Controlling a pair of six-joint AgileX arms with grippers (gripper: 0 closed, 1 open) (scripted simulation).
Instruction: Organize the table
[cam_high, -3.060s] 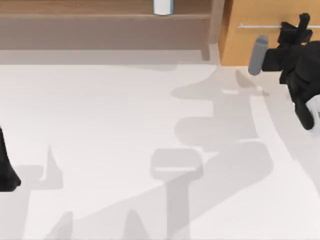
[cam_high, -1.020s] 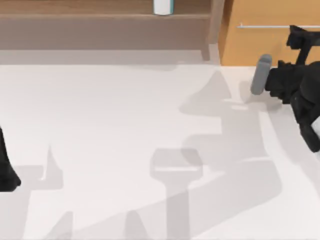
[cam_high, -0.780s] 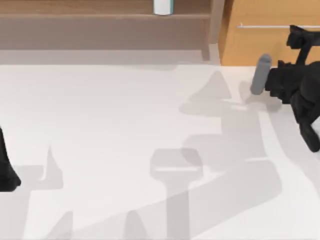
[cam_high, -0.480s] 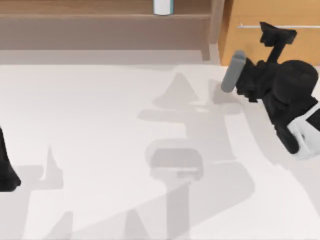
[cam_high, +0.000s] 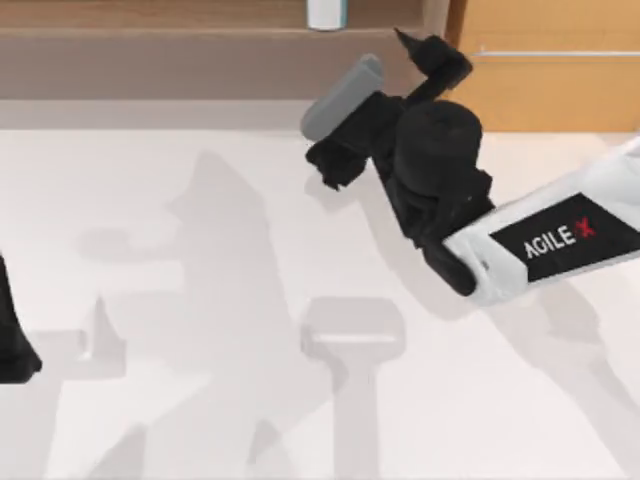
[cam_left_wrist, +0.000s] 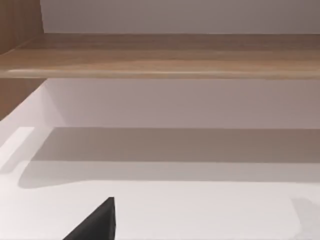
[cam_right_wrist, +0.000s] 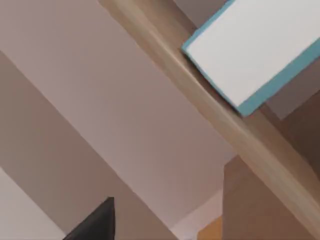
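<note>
The right hand (cam_high: 335, 165) has swung left across the table (cam_high: 200, 300) toward the shelf (cam_high: 200, 45); I cannot tell its grip.

Your right arm reaches across the table (cam_high: 200, 400) to the back edge; right gripper (cam_high: 335, 165) sits just in front of the wooden shelf (cam_high: 150, 50), beside its grey camera (cam_high: 342, 98). Left arm parked at the left edge.

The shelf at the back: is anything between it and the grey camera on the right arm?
Nothing visible blocks it. The right wrist carries its grey camera over the table, close to the shelf. A white and teal item already stands on the shelf, just beyond.
</note>
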